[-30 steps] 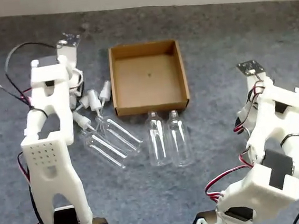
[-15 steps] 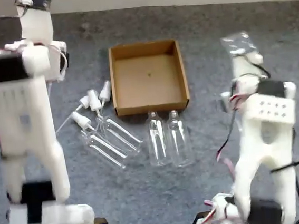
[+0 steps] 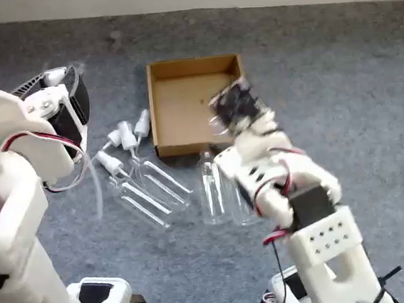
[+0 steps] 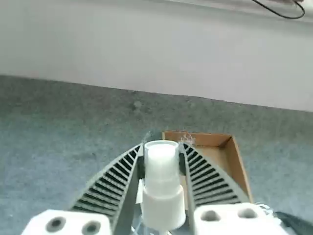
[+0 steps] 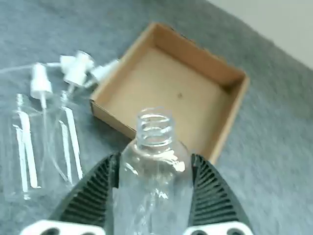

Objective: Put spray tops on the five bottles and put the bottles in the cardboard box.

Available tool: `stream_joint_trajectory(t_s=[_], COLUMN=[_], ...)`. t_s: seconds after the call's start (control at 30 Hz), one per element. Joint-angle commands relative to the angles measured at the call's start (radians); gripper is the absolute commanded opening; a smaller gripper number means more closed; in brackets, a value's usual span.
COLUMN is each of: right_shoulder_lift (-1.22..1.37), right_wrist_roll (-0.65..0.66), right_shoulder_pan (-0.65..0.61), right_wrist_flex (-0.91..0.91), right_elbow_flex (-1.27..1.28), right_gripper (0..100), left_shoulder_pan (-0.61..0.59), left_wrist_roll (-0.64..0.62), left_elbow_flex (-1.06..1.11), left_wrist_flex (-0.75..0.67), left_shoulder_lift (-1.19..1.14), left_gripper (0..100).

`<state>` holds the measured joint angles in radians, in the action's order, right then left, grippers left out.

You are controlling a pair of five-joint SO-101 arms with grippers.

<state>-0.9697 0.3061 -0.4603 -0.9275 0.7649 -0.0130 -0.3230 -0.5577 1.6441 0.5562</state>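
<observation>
Barely started imo: the cardboard box [image 3: 180, 110] at 12 o'clock on the table [image 3: 338, 74] is empty, and no bottle I can see has a top on. The left hand [image 4: 162, 146] is clamped on one spray top [image 4: 161, 183], and the right hand [image 5: 155, 159] grips a bare bottle [image 5: 154, 147] near the box's 4 o'clock side. The other tops [image 3: 125, 136] and loose bottles [image 3: 211, 186] lie around its 7 o'clock, so all the capping and boxing is left.

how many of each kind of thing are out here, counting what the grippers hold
bottles: 5 (4 loose, 1 in the right gripper)
spray tops: 5 (4 loose, 1 in the left gripper)
box: 1
total: 11
</observation>
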Motion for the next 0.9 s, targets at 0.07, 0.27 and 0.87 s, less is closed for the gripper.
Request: stream_joint_trajectory(t_s=[0.07, 0.27, 0.87], right_shoulder_lift=[-0.226, -0.366, -0.045], right_wrist_roll=[-0.003, -0.003, -0.011], right_shoulder_pan=[-0.117, -0.206, -0.371], right_wrist_flex=[0.272, 0.232, 0.231], right_elbow_flex=[0.294, 0.354, 0.189], right_gripper=[0.5, 0.5, 0.4], left_shoulder_pan=[0.021, 0.019, -0.005], left_wrist_roll=[-0.229, -0.236, -0.094], left_elbow_flex=[-0.002, -0.002, 1.227], left_wrist_flex=[-0.048, -0.061, -0.878], left_shoulder_lift=[0.01, 0.015, 0.857], left_gripper=[0, 0, 0])
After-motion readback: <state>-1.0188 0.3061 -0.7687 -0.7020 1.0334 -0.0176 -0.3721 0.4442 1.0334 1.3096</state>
